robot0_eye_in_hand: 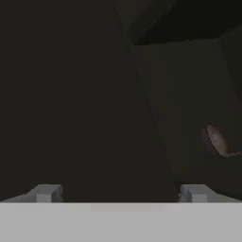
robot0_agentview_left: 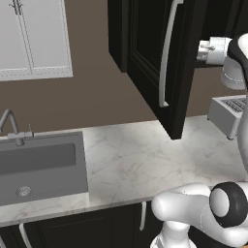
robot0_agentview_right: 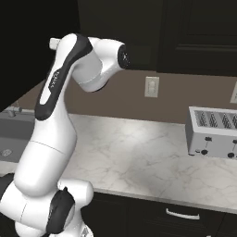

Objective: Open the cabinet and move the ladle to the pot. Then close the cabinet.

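Observation:
The black wall cabinet's door [robot0_agentview_left: 155, 63] stands swung open over the counter, its long silver bar handle [robot0_agentview_left: 167, 58] facing me. My hand [robot0_agentview_left: 213, 51] reaches in behind the door's edge, which hides the fingers in the left base view. In the hand view my gripper [robot0_eye_in_hand: 120, 194] is open, with its tips wide apart and nothing between them, facing the dark cabinet interior. A reddish-brown oval bowl with a thin stem, apparently the ladle [robot0_eye_in_hand: 216, 140], lies ahead to the right, apart from the fingers. The pot is out of view.
A marble counter [robot0_agentview_left: 140, 160] runs below, with a grey sink [robot0_agentview_left: 38, 164] and faucet [robot0_agentview_left: 12, 127] at the left. A silver toaster [robot0_agentview_right: 213, 132] stands at the right against the wall, near an outlet [robot0_agentview_right: 151, 86]. A white-doored wall cabinet [robot0_agentview_left: 34, 38] hangs over the sink.

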